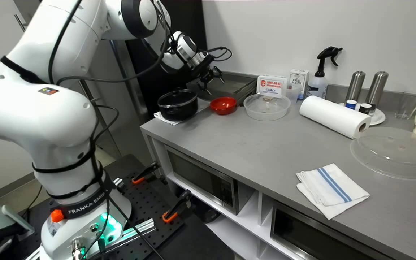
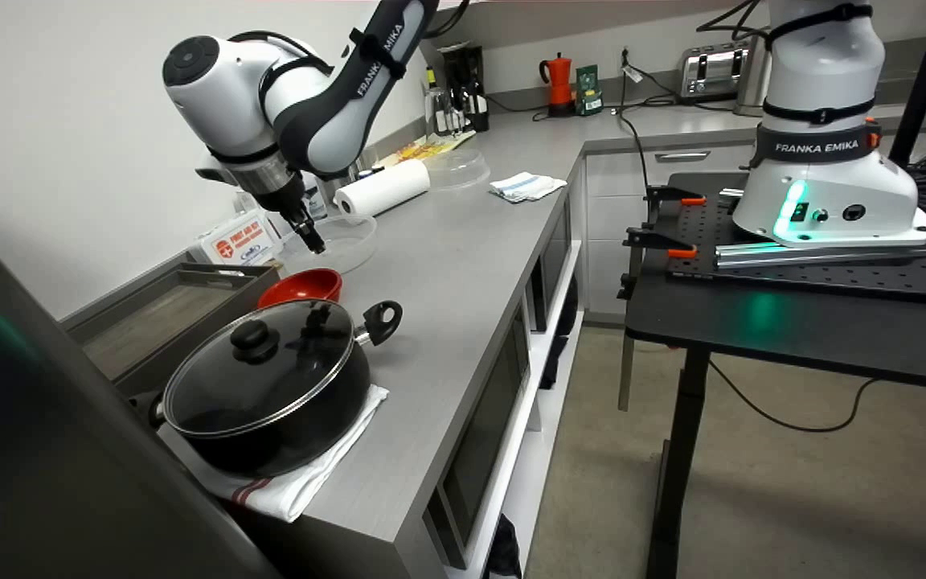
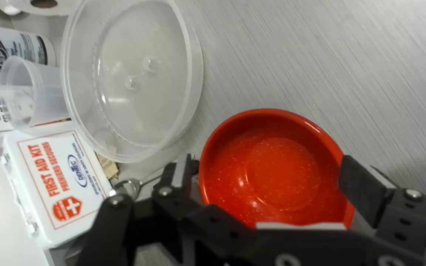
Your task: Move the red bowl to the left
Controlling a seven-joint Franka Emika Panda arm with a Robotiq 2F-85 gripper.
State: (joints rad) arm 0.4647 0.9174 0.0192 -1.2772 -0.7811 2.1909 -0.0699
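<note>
The red bowl (image 1: pixel 223 105) sits on the grey counter between the black pot and a clear round plastic cover. It also shows in an exterior view (image 2: pixel 302 288), partly hidden behind the pot lid. In the wrist view the red bowl (image 3: pixel 272 166) is upright and looks empty, with its near edge hidden by the gripper body. My gripper (image 1: pixel 213 85) is open above the bowl, apart from it. In the wrist view the two fingers of the gripper (image 3: pixel 266 171) appear on opposite sides of the bowl's rim, with nothing between them held.
A black lidded pot (image 2: pixel 270 386) stands on a white towel (image 2: pixel 302 490) at the counter's end. A grey wooden tray (image 2: pixel 174 314) lies along the wall. A clear plastic cover (image 3: pixel 135 81) and first aid kit (image 3: pixel 57 181) are near the bowl. A paper towel roll (image 1: pixel 334 116) lies farther along.
</note>
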